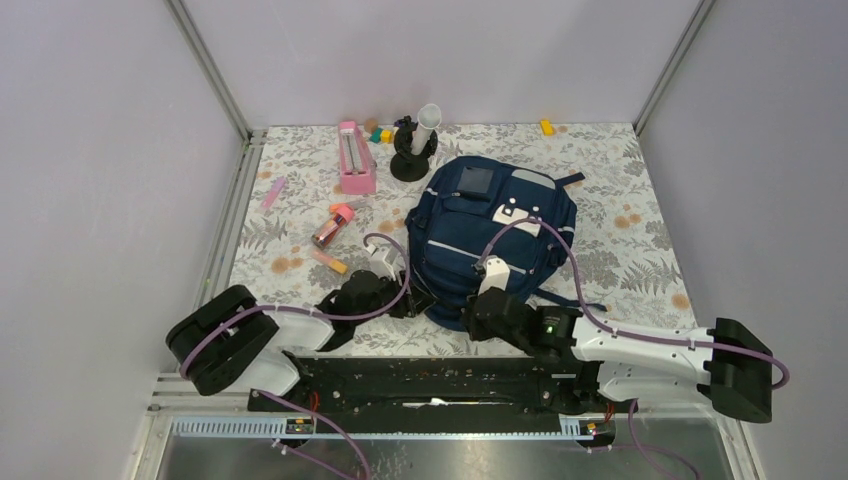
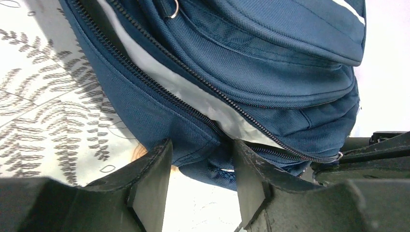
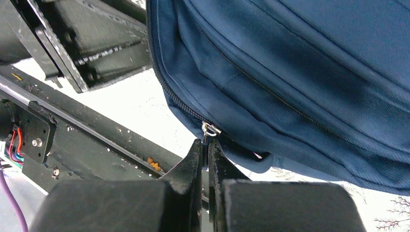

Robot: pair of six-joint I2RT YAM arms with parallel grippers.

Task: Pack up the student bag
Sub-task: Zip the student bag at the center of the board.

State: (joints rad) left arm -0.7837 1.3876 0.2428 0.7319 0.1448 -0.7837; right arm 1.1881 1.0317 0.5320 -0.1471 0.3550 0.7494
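Note:
The student bag [image 1: 490, 225], a navy blue backpack with pale patches, lies flat in the middle of the flowered table. My left gripper [image 1: 415, 298] is at the bag's near left corner. In the left wrist view its jaws [image 2: 202, 144] stand apart, with a fold of blue fabric by the zipper between the fingertips. The bag [image 2: 270, 63] is unzipped there and shows light grey lining. My right gripper [image 1: 480, 315] is at the bag's near edge. In the right wrist view it [image 3: 205, 143] is shut on the metal zipper pull [image 3: 209, 128] of the bag [image 3: 300, 63].
Behind the bag are a pink box [image 1: 356, 158], a black stand holding a white tube [image 1: 415, 145], small coloured blocks [image 1: 380, 133] and a yellow block [image 1: 546, 126]. To the left lie a pink marker [image 1: 273, 192], an orange-capped tube [image 1: 333, 224] and a yellow-pink stick [image 1: 330, 261]. A black rail [image 1: 420, 375] runs along the near edge.

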